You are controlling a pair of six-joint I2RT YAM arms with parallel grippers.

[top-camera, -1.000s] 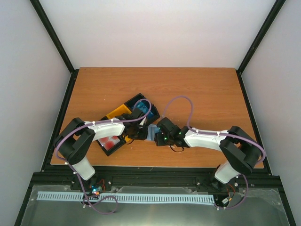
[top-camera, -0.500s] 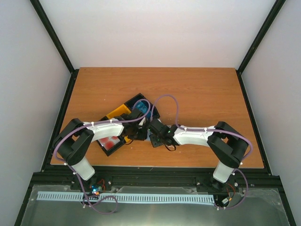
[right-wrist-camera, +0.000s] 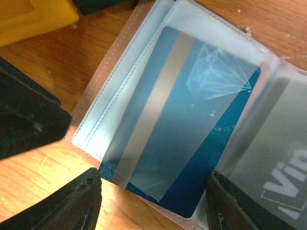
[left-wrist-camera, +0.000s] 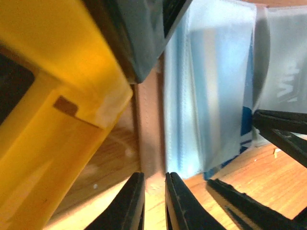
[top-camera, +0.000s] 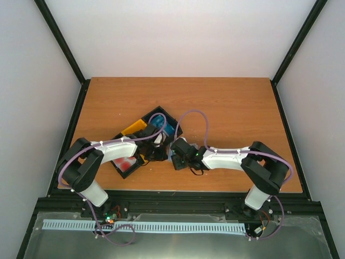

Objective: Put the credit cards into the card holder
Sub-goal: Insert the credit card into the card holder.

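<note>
The card holder (right-wrist-camera: 103,86) lies open on the table, with a pinkish-tan edge and translucent pockets. A blue credit card (right-wrist-camera: 192,143) sits partly inside a pocket, and its lower end sticks out. My right gripper (right-wrist-camera: 156,206) is open, with its fingers wide on either side of that card end. My left gripper (left-wrist-camera: 154,201) is nearly closed on the holder's tan edge (left-wrist-camera: 148,134). In the top view both grippers, left (top-camera: 157,153) and right (top-camera: 175,156), meet over the holder and hide most of it.
A black bin holding blue cards (top-camera: 166,128), a yellow bin (top-camera: 133,129) and a black bin with red-and-white cards (top-camera: 126,162) stand just left of the holder. The yellow bin (left-wrist-camera: 43,96) is close beside my left gripper.
My right gripper has moved slightly left over the card holder and now covers more of it in the top view. My left arm has shifted only slightly.
</note>
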